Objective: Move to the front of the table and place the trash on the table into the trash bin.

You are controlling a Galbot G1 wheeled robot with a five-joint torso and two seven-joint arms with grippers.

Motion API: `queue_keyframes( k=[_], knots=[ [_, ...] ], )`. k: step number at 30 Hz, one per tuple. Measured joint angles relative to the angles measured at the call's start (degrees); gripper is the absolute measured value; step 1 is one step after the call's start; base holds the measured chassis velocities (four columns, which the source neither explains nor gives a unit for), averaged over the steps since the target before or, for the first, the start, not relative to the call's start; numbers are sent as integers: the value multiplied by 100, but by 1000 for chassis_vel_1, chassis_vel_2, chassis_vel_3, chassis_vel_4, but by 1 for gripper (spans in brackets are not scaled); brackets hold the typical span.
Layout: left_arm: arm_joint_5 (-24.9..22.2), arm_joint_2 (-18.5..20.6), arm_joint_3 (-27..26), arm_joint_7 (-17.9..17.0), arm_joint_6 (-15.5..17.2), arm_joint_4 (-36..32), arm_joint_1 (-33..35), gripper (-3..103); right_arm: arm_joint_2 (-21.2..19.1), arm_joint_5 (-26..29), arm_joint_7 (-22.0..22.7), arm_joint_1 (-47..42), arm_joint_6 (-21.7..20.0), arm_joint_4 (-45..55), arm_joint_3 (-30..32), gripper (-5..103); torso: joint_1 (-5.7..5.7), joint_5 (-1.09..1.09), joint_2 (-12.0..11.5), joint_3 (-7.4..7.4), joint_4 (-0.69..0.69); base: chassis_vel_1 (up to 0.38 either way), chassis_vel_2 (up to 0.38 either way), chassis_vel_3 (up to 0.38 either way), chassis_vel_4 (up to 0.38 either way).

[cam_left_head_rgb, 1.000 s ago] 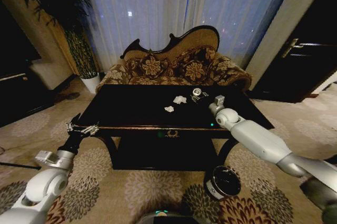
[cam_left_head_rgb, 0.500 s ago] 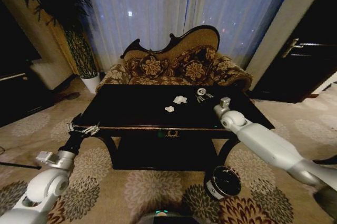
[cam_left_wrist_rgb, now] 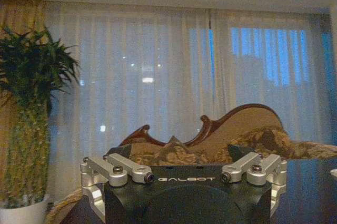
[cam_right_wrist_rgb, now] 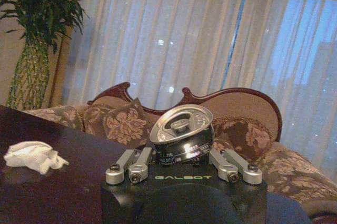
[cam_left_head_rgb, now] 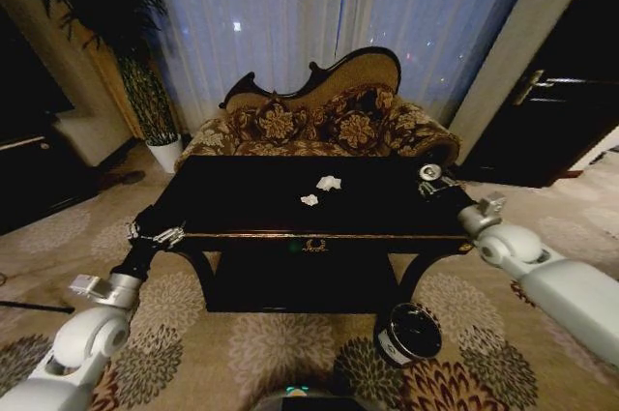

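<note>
Right gripper (cam_left_head_rgb: 432, 179): closed on a can (cam_right_wrist_rgb: 181, 133) over the table's (cam_left_head_rgb: 242, 200) right edge, apparently bin-bound (cam_left_head_rgb: 408, 333). Paper lumps (cam_left_head_rgb: 328, 183) left mid-table. Left gripper (cam_left_head_rgb: 155, 234): idle, jaws open, near-left corner.

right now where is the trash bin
In the head view the trash bin stands on the carpet, right of centre, below the table's front right leg.

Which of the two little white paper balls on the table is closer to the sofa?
The bigger crumpled white paper lump, lying farther back on the glossy black table. The smaller white paper lump sits apart from it, nearer the table's gold-trimmed front edge.
</note>
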Motion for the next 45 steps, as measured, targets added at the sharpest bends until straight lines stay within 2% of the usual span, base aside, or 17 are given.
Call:
queue_keyframes(
  k=[5, 8, 9, 14, 18, 19, 23, 25, 27, 28, 32, 33, 36, 42, 45],
  knots=[
    [6, -115, -151, -1, -2, -38, 133, 100, 54, -16, 4, -201, 61, 43, 191, 30, 0, -3, 0, 0, 0, 0, 0, 0, 0],
    [-7, -131, -191, 1, -12, -24, 142, 100, 227, -84, 5, -804, 126, 41, 858, 30, 0, -4, 0, 0, -2, 0, 0, 0, 0],
    [-16, -131, -194, 2, -16, -8, 137, 100, 341, -143, 4, -1137, 176, 5, 1179, 30, 0, 2, 0, 0, -4, 0, 0, 0, 0],
    [-31, -125, -196, 4, -21, 20, 129, 100, 571, -310, -5, -1789, 313, -111, 1758, 30, 0, -2, 0, 0, -4, 0, 0, 0, 0],
    [-65, -100, -204, 3, -24, 55, 115, 100, 987, -495, -117, -2608, 521, -88, 2729, 30, 0, -3, 0, 0, -5, 0, 0, 0, 0],
    [-65, -100, -204, 3, -24, 55, 115, 100, 987, -495, -117, -2608, 521, -88, 2729, 30, 0, -3, 0, 0, -5, 0, 0, 0, 0],
    [-61, -110, -205, 3, -25, 56, 123, 100, 1351, -587, -215, -3208, 651, 142, 3529, 30, 0, -4, 0, 0, -2, 0, 0, 0, 0],
    [-61, -111, -205, 3, -25, 54, 123, 100, 1404, -587, -221, -3309, 665, 193, 3632, 30, 0, -4, 0, 0, -2, 0, 0, 0, 0],
    [-60, -115, -213, 3, -25, 37, 124, 100, 1615, -613, -248, -3770, 758, 371, 3967, 30, 1, -5, 0, 0, -1, 0, 0, 0, 0],
    [-60, -115, -213, 3, -25, 37, 124, 100, 1615, -613, -248, -3770, 758, 371, 3967, 30, 1, -5, 0, 0, -1, 0, 0, 0, 0],
    [-42, -128, -199, 3, -23, 33, 119, 100, 2211, -665, -320, -4461, 931, 617, 4434, 30, 0, -3, 0, -1, -4, 0, 0, 0, 0],
    [-42, -128, -199, 3, -23, 33, 119, 100, 2211, -665, -320, -4461, 931, 617, 4434, 30, 0, -3, 0, -1, -4, 0, 0, 0, 0],
    [-25, -133, -166, 4, -15, 40, 74, 100, 2542, -801, -515, -4772, 1236, 593, 4551, 30, 0, -3, 0, 0, -4, 0, 0, 0, 0],
    [-26, -130, -158, 4, -11, 49, 63, 100, 2841, -1071, -732, -4997, 1586, 437, 4532, 30, 1, -5, 0, 0, -2, 0, 0, 0, 0],
    [-22, -141, -139, 4, -10, 56, 62, 100, 3059, -1358, -807, -5040, 1792, 226, 4286, 30, 0, -3, 0, 0, -3, 0, 0, 0, 0]
  ],
)
